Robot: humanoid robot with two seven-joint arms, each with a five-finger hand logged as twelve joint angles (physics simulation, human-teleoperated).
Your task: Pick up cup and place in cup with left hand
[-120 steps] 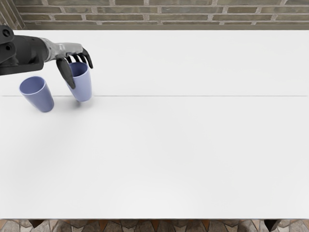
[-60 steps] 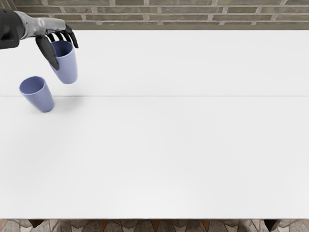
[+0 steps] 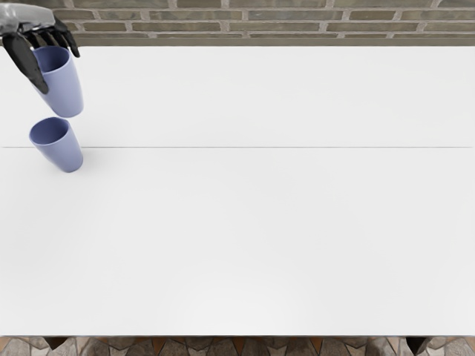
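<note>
Left hand and raised cup move further left, thumb and half-curled fingers pinching it; the standing cup shows below them.

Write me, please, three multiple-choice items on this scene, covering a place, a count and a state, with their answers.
1. Where is the lower cup?
A) Near the right end of the table
B) Near the left end of the table
C) In the middle of the table

2. How many cups show?
A) One
B) Three
C) Two

3. What is the state of the left hand?
A) Holding a cup
B) Spread and empty
C) Lying flat on the table

Key:
1. B: it sits close to the picture's left edge.
2. C: the lower cup and the upper cup are the only ones visible.
3. A: its thumb and fingers are around the upper cup's rim.
</note>
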